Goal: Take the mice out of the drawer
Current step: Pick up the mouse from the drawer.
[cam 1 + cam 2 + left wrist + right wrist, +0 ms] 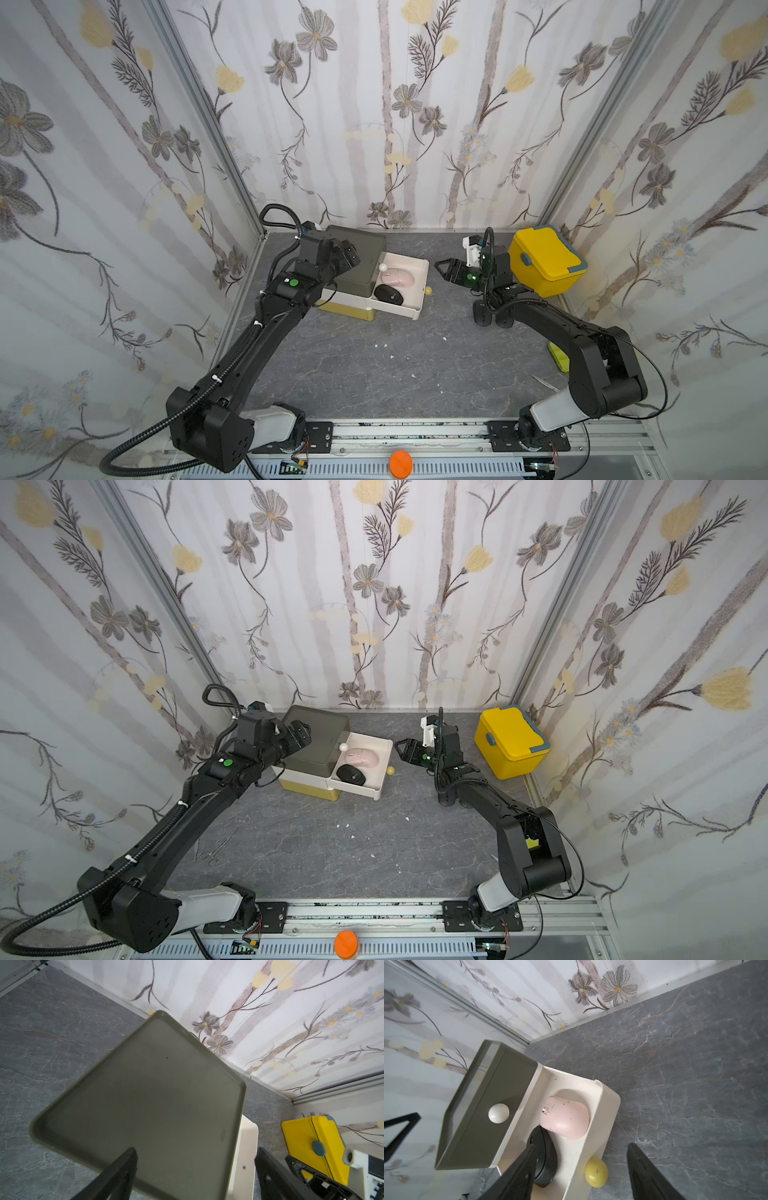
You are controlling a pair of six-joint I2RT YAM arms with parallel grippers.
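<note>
One drawer box by the back wall, with its white middle tier pulled out so the mice can be reached. The left claw is spread over the olive top, steadying it I'd guess. One yellow box sits apart. The right claw, spread and empty, faces the tier. Two inside: one pink mouse, one black mouse. At least two black mice lie on the table under the right arm.
</note>
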